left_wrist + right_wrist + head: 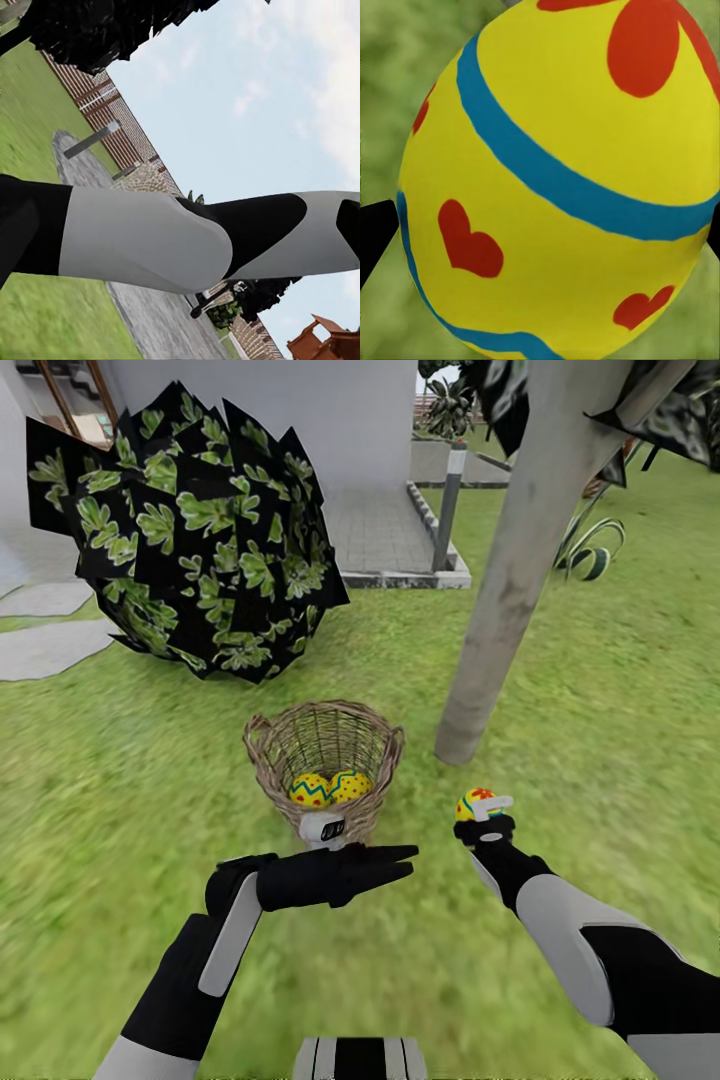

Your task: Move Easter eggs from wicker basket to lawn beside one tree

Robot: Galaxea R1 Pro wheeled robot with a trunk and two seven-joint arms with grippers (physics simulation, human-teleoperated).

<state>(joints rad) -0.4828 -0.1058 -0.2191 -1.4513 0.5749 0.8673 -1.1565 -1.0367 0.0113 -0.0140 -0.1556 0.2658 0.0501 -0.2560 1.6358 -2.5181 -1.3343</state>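
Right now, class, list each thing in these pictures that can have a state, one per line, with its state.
Wicker basket: upright on the lawn, open, holding two eggs.
Two eggs in the basket: side by side, not held.
Third egg: out of the basket, gripped near the tree trunk.
Right pincer: shut on the third egg.
Left pincer: in front of the basket, holding nothing; fingers close together.

Tree (pixel 520 560): trunk cut off by the head view's top edge, canopy mostly out of frame.
Bush (pixel 190 530): whole in the head view.
Two eggs (pixel 328 788) in wicker basket (pixel 325 760): lower halves hidden behind the near wall.
Held egg (pixel 562 180): ends cropped in the right wrist view, lawn (pixel 405 60) behind blurred.
Right hand (pixel 484 818): fingers largely hidden.
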